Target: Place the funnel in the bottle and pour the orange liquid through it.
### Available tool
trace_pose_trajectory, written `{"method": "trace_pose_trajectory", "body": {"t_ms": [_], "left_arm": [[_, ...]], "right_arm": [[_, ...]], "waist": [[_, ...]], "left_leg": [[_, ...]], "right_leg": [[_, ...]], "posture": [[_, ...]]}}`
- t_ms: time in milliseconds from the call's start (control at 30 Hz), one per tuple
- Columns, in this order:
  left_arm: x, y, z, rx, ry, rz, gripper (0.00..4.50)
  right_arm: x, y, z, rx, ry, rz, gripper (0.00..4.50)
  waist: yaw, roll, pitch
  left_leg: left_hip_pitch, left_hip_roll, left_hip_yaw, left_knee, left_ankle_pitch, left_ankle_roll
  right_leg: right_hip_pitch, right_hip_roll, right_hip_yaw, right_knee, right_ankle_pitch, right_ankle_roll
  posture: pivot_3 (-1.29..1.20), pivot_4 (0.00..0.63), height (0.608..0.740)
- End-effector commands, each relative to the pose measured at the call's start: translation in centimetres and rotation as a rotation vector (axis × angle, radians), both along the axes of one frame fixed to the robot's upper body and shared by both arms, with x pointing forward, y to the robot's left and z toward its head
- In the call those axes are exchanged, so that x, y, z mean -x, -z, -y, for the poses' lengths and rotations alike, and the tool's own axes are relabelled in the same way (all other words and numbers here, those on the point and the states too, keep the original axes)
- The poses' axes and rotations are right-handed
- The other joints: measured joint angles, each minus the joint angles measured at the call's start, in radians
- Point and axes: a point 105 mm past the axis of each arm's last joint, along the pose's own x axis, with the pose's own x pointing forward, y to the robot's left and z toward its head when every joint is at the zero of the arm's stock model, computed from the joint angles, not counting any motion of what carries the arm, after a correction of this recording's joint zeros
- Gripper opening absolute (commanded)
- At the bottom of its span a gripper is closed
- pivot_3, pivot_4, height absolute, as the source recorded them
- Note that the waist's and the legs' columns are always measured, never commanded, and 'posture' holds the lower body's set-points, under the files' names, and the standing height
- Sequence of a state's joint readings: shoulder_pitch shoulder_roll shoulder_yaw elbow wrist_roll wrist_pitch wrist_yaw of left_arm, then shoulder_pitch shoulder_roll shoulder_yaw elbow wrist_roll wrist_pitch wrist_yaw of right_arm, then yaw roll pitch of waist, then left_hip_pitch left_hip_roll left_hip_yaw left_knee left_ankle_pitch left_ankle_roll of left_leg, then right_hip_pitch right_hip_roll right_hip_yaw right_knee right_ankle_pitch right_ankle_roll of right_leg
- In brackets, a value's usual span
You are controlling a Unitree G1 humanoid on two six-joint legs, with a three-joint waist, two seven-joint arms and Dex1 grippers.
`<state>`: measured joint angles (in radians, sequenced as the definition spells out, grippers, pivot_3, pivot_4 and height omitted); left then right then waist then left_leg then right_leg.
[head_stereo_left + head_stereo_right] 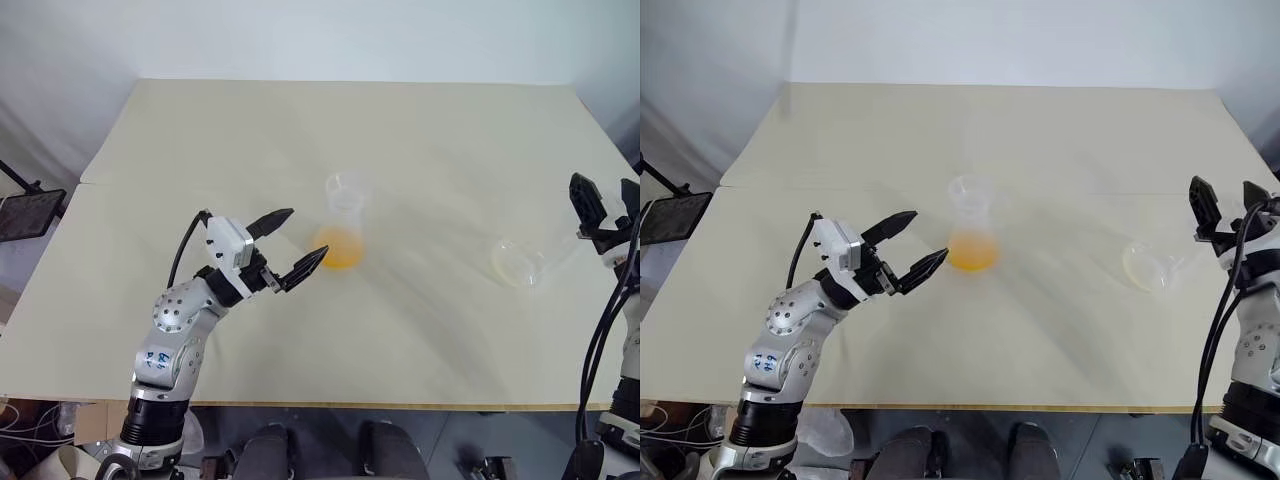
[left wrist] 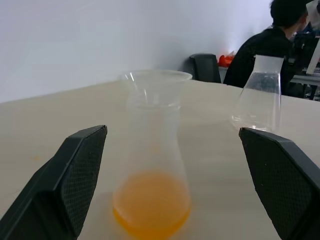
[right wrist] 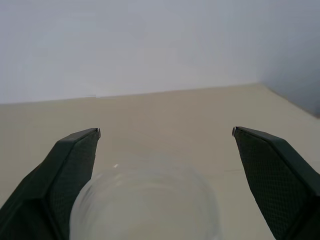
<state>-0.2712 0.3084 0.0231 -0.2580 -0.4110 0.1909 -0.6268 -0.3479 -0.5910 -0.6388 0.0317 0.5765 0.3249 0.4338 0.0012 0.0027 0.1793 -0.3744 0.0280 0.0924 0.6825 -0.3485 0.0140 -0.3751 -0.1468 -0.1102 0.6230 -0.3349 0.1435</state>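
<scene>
The whitish translucent bottle (image 1: 344, 215) stands upright mid-table with the orange liquid (image 2: 151, 204) pooled in its base. A clear flared rim (image 2: 156, 76) sits at its mouth; it looks like the funnel, though I cannot tell it apart for sure. My left gripper (image 1: 307, 232) is open just left of the bottle, its fingers either side without touching. A clear, empty-looking conical flask (image 2: 259, 97) stands at the right (image 1: 515, 262). My right gripper (image 1: 1227, 200) is open beyond it, and the flask's round rim (image 3: 145, 200) shows low between the jaws, apart from them.
The cream table (image 1: 330, 340) has its front edge close to me and its right edge near my right gripper. A black stand (image 1: 25, 215) sits off the table's left side. A person in dark clothing (image 2: 265, 47) sits off beyond the table's right side.
</scene>
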Motion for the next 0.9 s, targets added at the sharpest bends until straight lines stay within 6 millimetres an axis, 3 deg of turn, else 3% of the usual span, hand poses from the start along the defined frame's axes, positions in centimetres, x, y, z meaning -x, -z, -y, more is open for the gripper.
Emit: {"method": "trace_pose_trajectory", "body": {"t_ms": [33,133,200,400,500,633,900], "left_arm": [[0.1,-1.5,-0.3,0.009,0.001,0.069,4.5],[0.1,-1.4,-0.5,0.006,-0.003,0.068,4.5],[0.2,-1.3,-0.7,-0.004,-0.003,0.065,4.5],[1.1,-0.9,-2.1,-0.088,0.028,0.064,4.5],[1.5,-0.3,-3.3,-0.148,0.024,0.034,4.5],[2.2,0.5,-4.5,-0.215,0.016,0.005,4.5],[3.9,3.2,-6.2,-0.355,-0.016,-0.01,4.5]], "right_arm": [[1.0,-3.3,-0.3,0.044,-0.039,0.126,4.44],[1.0,-5.4,-1.8,0.08,-0.133,0.186,4.44],[0.9,-6.6,-4.0,0.155,-0.264,0.19,4.44],[1.1,-6.2,-10.1,0.433,-0.633,0.089,4.44],[1.9,-3.8,-12.2,0.532,-0.775,0.034,4.44],[4.0,0.1,-13.6,0.575,-0.925,-0.036,4.44],[7.4,6.4,-12.7,0.643,-1.03,-0.142,4.44]], "waist": [[0.0,0.0,0.0],[0.0,0.0,0.0],[-0.001,0.0,0.0],[-0.002,0.0,0.0],[-0.001,0.0,0.0],[0.018,-0.001,0.001],[0.023,-0.002,0.001]], "left_leg": [[0.0,0.0,0.0,0.0,0.0,0.0],[0.0,0.0,0.0,0.0,0.0,0.0],[0.0,0.0,0.0,0.0,0.0,0.0],[0.0,0.001,0.0,0.0,0.0,0.0],[0.0,0.002,-0.001,0.0,0.0,0.0],[0.0,0.001,-0.001,0.0,-0.001,0.001],[0.001,0.0,-0.001,0.0,-0.001,0.001]], "right_leg": [[0.0,0.0,0.0,0.0,0.0,0.0],[0.0,0.0,0.0,0.0,0.0,0.0],[0.0,0.0,0.0,0.0,0.0,0.0],[0.0,0.001,0.0,0.0,0.0,0.0],[0.0,0.0,0.0,0.0,0.0,0.0],[0.001,-0.001,-0.001,-0.001,0.0,0.0],[0.001,0.0,-0.001,-0.002,0.0,0.001]], "posture": [[0.0,0.15,0.74],[0.0,0.15,0.74],[0.0,0.15,0.74],[0.0,0.15,0.74],[0.0,0.15,0.74],[0.0,0.15,0.74],[0.0,0.15,0.74]]}}
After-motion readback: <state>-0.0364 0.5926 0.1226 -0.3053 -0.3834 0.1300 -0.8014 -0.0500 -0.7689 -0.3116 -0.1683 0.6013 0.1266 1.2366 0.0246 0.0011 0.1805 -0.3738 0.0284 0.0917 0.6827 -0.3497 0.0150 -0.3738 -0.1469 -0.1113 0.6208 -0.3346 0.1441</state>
